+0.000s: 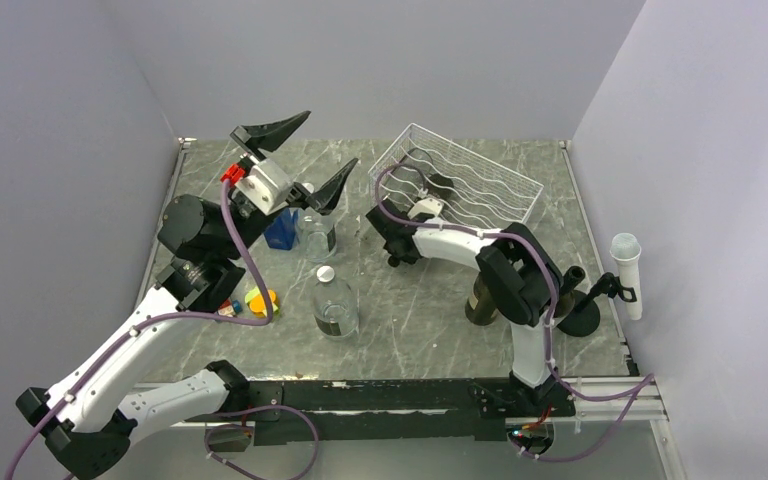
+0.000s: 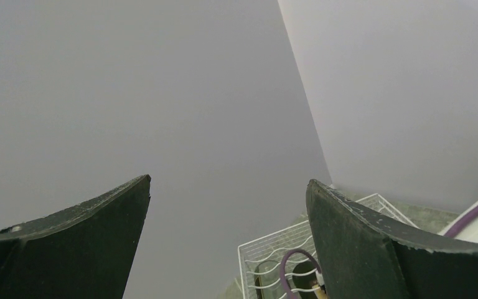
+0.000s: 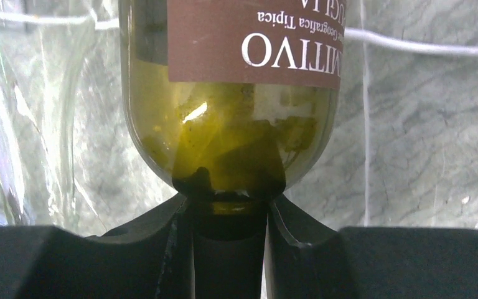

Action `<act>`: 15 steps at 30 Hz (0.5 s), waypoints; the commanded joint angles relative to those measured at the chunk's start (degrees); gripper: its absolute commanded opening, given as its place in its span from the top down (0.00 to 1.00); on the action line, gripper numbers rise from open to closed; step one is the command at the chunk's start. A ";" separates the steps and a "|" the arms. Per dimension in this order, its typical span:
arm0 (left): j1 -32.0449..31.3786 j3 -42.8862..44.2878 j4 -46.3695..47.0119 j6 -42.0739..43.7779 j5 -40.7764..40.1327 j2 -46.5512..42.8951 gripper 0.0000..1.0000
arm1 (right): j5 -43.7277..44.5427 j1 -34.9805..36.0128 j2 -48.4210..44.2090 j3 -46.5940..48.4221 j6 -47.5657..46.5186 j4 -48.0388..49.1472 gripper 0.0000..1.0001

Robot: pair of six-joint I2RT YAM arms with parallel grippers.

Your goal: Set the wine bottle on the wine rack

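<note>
Top view first: the wine rack [image 1: 480, 185] sits at the back of the marble desk [image 1: 410, 330]. The right tool [image 1: 423, 203] is right at the rack's left end, where the dark wine bottle [image 1: 434, 184] lies over the wires. The left tool [image 1: 305, 158] hangs in the air well left of the rack, spread wide with nothing in it, above a blue box [image 1: 281, 231] and a glass jar [image 1: 317, 237]. Left wrist cam: both fingers [image 2: 74, 230] are far apart with just wall between them, and a corner of the rack [image 2: 267, 258] shows below. Right wrist cam: the tool [image 3: 229, 215] is clamped tight on the neck of the wine bottle [image 3: 224, 137]. Green glass and a brown label fill the shot, and one of the rack's wires crosses behind.
</note>
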 commanded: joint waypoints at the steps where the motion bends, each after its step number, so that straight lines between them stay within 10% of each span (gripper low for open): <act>1: -0.22 2.85 -1.84 1.92 -0.96 -0.76 0.01 | 0.92 -1.61 1.09 4.73 -2.72 5.03 1.00; 15: -0.23 4.13 -5.07 4.49 -0.60 0.16 0.01 | -4.60 -5.11 6.48 9.77 -0.68 1.34 1.00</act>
